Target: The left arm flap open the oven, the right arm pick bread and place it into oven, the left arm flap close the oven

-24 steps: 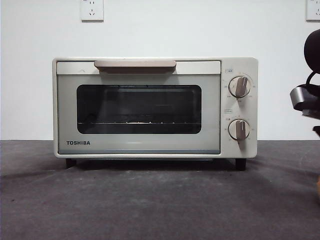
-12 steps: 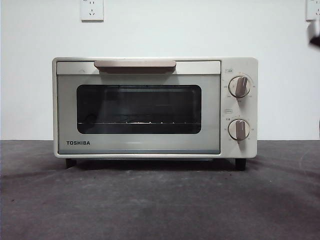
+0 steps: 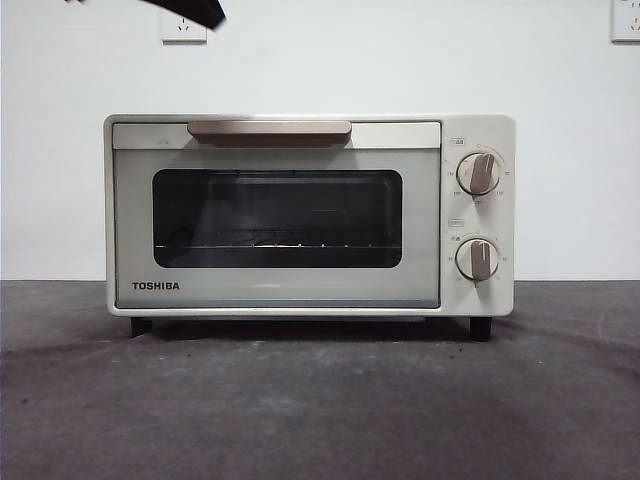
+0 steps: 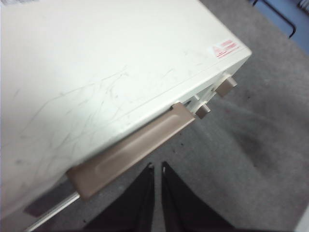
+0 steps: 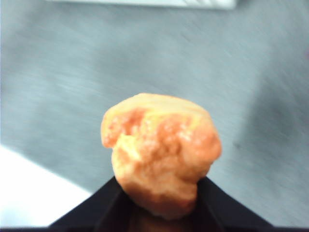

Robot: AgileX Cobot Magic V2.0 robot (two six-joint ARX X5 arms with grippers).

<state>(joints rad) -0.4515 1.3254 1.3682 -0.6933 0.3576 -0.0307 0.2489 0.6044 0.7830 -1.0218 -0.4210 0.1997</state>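
lumpy golden-orange bread (image 5: 161, 152) — clamped in right gripper (image 5: 161, 193).

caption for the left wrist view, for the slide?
Left gripper, jaws nearly together, poised above the closed oven near its beige handle.

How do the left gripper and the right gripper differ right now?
The left gripper is shut and holds nothing; the right gripper is shut on the bread. The left gripper hangs above the oven, near its handle, with the door closed; the right gripper is over gray table, out of the front view. Both have black jaws.
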